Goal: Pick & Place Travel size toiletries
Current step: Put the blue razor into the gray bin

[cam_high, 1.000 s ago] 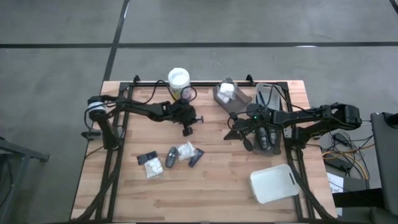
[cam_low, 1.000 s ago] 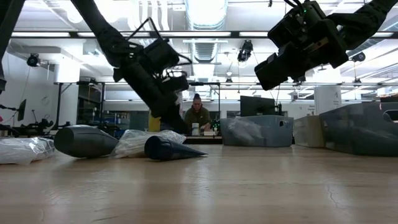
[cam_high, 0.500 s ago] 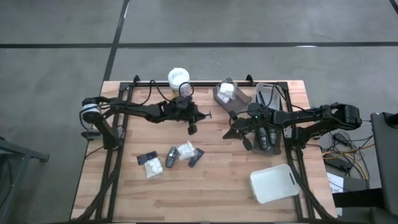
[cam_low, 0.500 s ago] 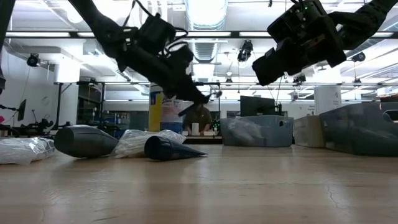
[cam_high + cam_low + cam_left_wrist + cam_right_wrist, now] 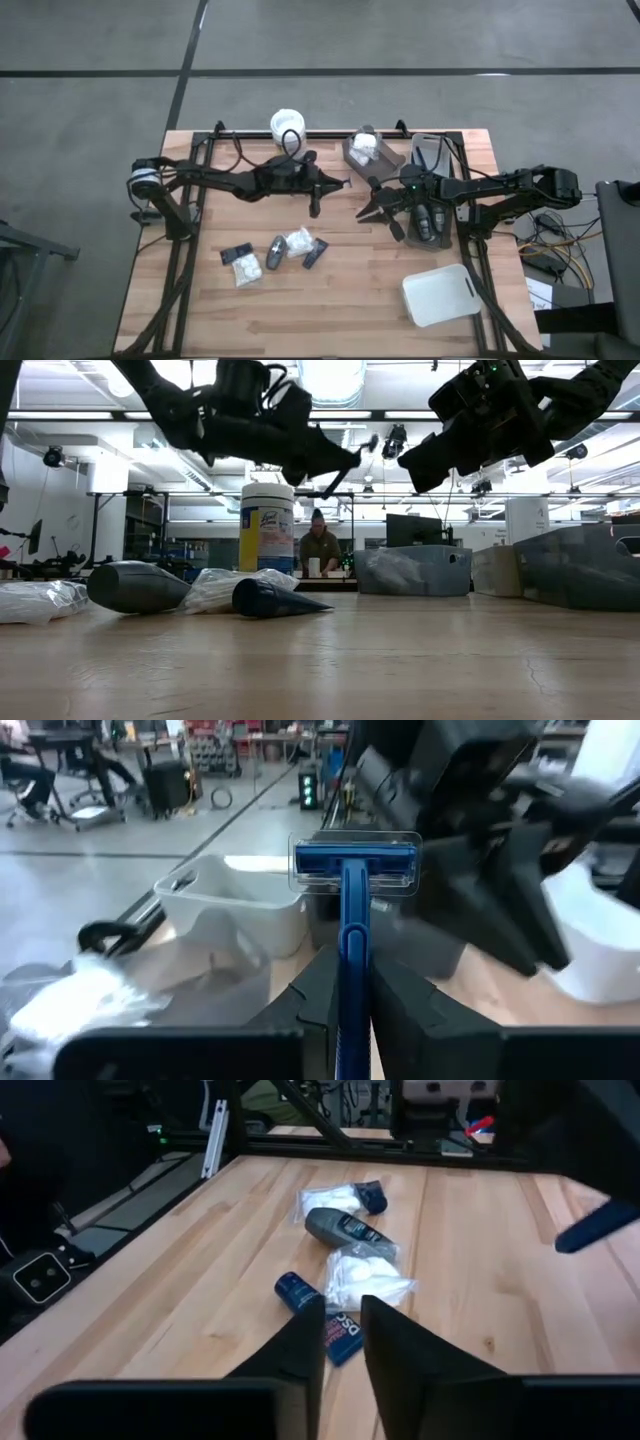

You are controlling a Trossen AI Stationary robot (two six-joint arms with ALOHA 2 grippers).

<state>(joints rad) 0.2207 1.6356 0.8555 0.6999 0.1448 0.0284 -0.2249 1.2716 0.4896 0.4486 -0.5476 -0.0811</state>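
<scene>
Left claw (image 5: 345,982) clamped on blue razor (image 5: 355,863), aloft near grey tray (image 5: 372,160); right claw (image 5: 385,212) slightly apart, empty. Five toiletries (image 5: 272,252) remain on tabletop (image 5: 340,300).

Razor (image 5: 347,910): lower handle hidden btwn left gripper's fingers (image 5: 310,995), cut by frame edge. Grey tray (image 5: 428,215): contents mostly visible beside right arm in high view, can't ID. Blue tube (image 5: 320,1312): part hidden behind right gripper's fingers (image 5: 300,1350). Person (image 5: 319,550) beyond desk (image 5: 400,660): partly behind jar (image 5: 266,528), small.
</scene>
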